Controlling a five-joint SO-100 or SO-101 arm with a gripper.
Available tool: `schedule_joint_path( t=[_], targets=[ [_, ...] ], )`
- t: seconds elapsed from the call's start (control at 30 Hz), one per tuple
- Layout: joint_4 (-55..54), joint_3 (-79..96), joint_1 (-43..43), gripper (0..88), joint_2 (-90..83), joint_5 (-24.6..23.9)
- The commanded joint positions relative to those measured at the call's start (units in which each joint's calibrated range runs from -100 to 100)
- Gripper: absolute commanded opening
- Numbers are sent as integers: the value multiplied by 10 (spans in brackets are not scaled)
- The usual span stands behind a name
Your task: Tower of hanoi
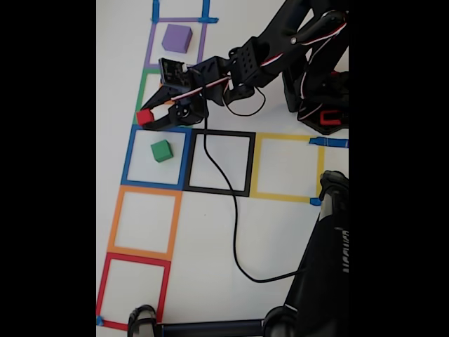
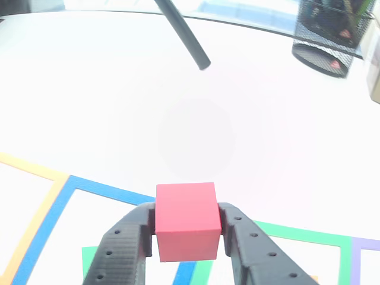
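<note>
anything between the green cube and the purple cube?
In the fixed view, the gripper, shut on the red cube, sits between the green cube and the purple cube.

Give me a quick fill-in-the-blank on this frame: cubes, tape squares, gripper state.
1. The gripper is shut on the ____ cube.
2. The green cube sits inside the ____ tape square.
3. The purple cube sits inside the ____ tape square.
4. In the fixed view, the black tape square lies between the blue one and the ____ one.

Missing words: red; blue; purple; yellow
</note>
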Motion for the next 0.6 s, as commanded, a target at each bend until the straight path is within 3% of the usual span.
schedule_joint_path(
  t=[0.0, 0.27, 0.4, 0.57],
  targets=[
    [180, -12, 58, 35, -161, 0],
    [539, -199, 138, 32, -317, 0],
    [758, -434, 187, 31, -287, 0],
    [906, -655, 252, 30, -245, 0]
  ],
)
